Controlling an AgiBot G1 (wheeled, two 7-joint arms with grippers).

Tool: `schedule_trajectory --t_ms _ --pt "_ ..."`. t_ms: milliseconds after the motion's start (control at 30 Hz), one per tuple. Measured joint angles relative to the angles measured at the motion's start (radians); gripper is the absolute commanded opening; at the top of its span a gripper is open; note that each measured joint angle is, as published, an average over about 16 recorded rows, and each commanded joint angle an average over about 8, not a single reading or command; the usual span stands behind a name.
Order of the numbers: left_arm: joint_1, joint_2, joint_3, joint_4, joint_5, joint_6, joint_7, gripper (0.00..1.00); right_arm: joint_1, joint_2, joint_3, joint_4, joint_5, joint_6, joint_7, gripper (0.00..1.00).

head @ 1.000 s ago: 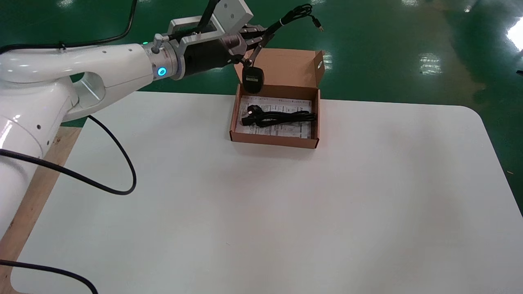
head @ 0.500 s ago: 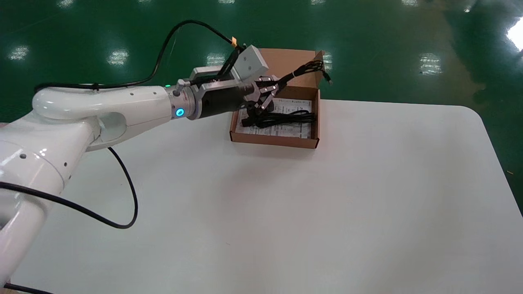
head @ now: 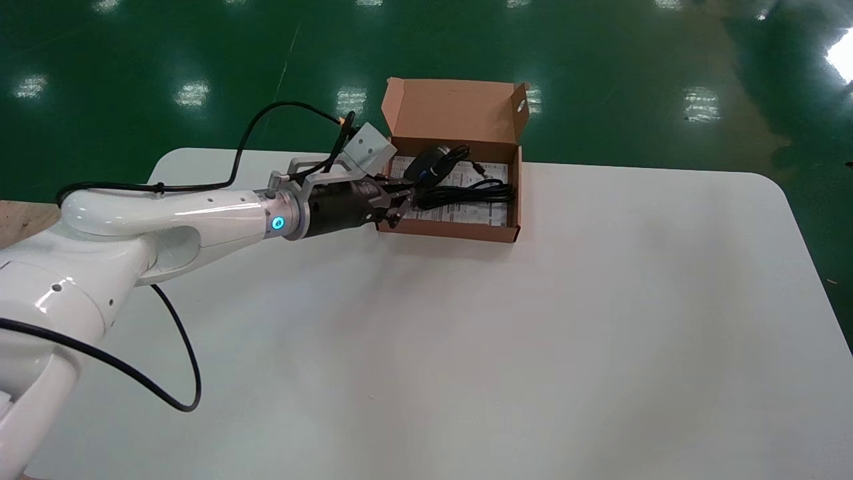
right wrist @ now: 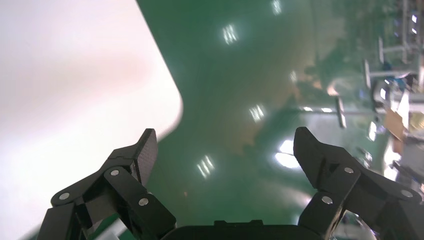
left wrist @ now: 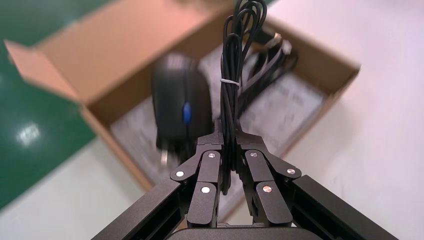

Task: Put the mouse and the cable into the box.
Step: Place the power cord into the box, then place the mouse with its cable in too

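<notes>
The open cardboard box (head: 453,110) stands at the table's far side. A coiled black cable (head: 470,193) lies inside on a printed sheet. The black mouse (head: 426,163) with a blue wheel (left wrist: 186,112) is low in the box's back left part; I cannot tell whether it rests on the sheet. My left gripper (head: 400,200) is at the box's near left corner, shut on the mouse's bundled cord (left wrist: 231,75), which reaches out over the box (left wrist: 100,55). My right gripper (right wrist: 225,150) is open with nothing in it, out past the table's edge above the green floor.
The white table (head: 466,347) spreads wide in front of the box. The box lid stands upright at the back. My left arm's black hose (head: 180,373) loops over the table's left side. Green floor lies beyond the far edge.
The left arm has come down and drawn back toward the box's near left corner. The mouse, which hung above the box, is now down inside it, with its cord still gripped.
</notes>
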State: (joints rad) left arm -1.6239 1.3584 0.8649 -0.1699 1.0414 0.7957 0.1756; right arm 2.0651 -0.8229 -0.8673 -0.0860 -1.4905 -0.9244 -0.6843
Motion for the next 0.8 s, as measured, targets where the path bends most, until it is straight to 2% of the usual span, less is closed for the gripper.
schedule_trajectory --t_ms 100,133,500,800 --pt "-0.003 -0.001 0.014 0.012 0.007 -0.003 -0.033 0.98 -0.006 -0.010 0.003 0.000 0.002 -0.014 0.002 1.00" --pt "-0.004 -0.001 0.018 0.014 0.010 -0.004 -0.041 1.00 -0.008 -0.013 0.004 0.000 0.003 -0.017 0.003 1.00" --pt "-0.004 -0.009 0.024 0.007 0.017 0.001 -0.060 1.00 -0.025 -0.017 0.014 0.015 0.016 -0.035 0.015 1.00" --pt "0.042 -0.070 -0.029 -0.086 -0.011 0.059 -0.082 1.00 -0.107 0.004 0.063 0.130 0.079 -0.078 0.088 1.00"
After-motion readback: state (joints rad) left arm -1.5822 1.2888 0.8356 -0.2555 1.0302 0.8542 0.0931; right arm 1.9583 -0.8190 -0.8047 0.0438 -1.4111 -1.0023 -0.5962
